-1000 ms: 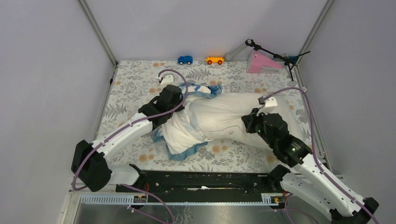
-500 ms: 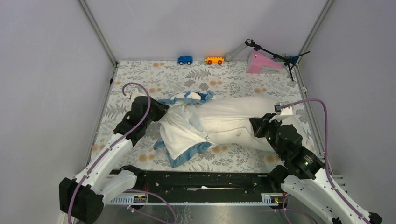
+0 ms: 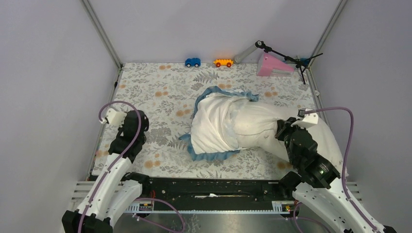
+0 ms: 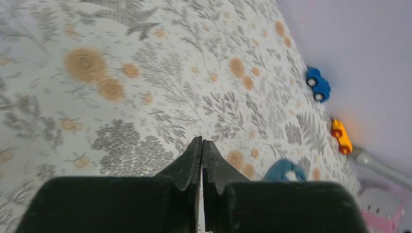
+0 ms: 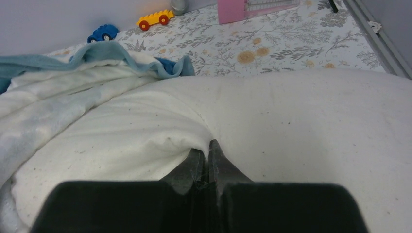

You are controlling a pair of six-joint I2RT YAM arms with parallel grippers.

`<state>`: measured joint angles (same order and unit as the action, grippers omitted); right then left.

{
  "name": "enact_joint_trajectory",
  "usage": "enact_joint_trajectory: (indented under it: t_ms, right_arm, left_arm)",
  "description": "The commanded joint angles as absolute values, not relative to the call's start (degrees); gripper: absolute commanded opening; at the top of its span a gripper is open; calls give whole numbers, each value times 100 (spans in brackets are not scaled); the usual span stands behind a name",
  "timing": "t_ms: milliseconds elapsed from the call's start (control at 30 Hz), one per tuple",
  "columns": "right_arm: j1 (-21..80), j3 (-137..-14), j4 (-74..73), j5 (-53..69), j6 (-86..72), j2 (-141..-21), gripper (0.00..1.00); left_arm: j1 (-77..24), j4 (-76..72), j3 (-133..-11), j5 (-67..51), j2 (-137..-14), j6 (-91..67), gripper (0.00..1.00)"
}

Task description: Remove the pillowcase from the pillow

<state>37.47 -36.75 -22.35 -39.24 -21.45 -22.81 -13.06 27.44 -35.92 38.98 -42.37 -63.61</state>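
Observation:
The pillowcase (image 3: pixel 214 127) lies bunched at the table's middle, white face up with blue edging, over the left end of the pillow (image 3: pixel 260 127). The cream-white pillow runs right towards the table edge. My right gripper (image 3: pixel 283 131) is shut and pinches a fold of the pillow's fabric (image 5: pixel 291 111); its tips (image 5: pixel 208 146) dig into the surface. The pillowcase (image 5: pixel 63 97) lies to the left in that view. My left gripper (image 3: pixel 138 119) is shut and empty over the floral cloth at the left, well apart from the pillowcase. In the left wrist view its tips (image 4: pixel 201 141) meet, with a bit of blue edging (image 4: pixel 284 170) beyond.
A blue toy car (image 3: pixel 192 62) and an orange toy car (image 3: pixel 223 62) stand at the far edge. A pink wedge (image 3: pixel 272 65) and a black stand (image 3: pixel 284 56) are at the far right. The floral table cloth (image 3: pixel 155 92) covers the table.
My left gripper let go of the pillowcase and drew back to the left, now shut and empty. The pillowcase slid right and bunched up. My right gripper pulled the pillow to the right.

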Motion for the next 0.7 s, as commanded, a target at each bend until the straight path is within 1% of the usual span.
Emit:
enact_joint_trajectory:
  t_ms: [0, 133, 167, 200, 233, 267, 333, 367, 400, 433, 533, 667]
  right_arm:
    - [3707, -3916, -1250, -3189, -2082, -2665, 5]
    - [3702, -3972, -1047, -2014, -1939, -3128, 20]
    - [3708, -4004, -1040, -1821, -1916, -3235, 23]
    - [3703, -4034, -1044, -1671, -1894, -3334, 27]
    - [3708, -4058, -1049, -1548, -1872, -3423, 33]
    - [3710, -4075, -1045, -1429, -1819, -3496, 43]
    - [3704, -4140, -1059, -1196, -1767, -3626, 62]
    - [3701, -4178, -1085, -1077, -1733, -3710, 69]
    - [3702, -4232, -1129, -972, -1688, -3789, 75]
    - [3708, -4295, -1178, -861, -1650, -3889, 80]
    - [3704, -4562, -1378, -499, -1513, -4250, 90]
    - [3712, -5023, -1937, -404, -1365, -4979, 94]
  left_arm:
    - [-1327, 1376, -3695, 2635, -4636, -5171, 4]
    - [-1332, 1432, -4239, 1739, -5314, -4651, 4]
    - [-1335, 1471, -4331, 1568, -5419, -4554, 6]
    - [-1336, 1476, -4409, 1367, -5484, -4486, 10]
    - [-1336, 1460, -4452, 1133, -5538, -4387, 16]
    - [-1336, 1413, -4503, 833, -5553, -4283, 24]
    - [-1344, 1237, -4531, 179, -5521, -4111, 47]
    - [-1376, 1164, -4539, -113, -5482, -4112, 56]
    - [-1448, 1137, -4598, -271, -5439, -4116, 63]
    - [-1597, 1158, -4679, -333, -5416, -4076, 68]
    - [-2497, 1449, -5214, 52, -5511, -3771, 78]
    - [-4193, 1897, -6079, 1017, -6073, -3076, 80]
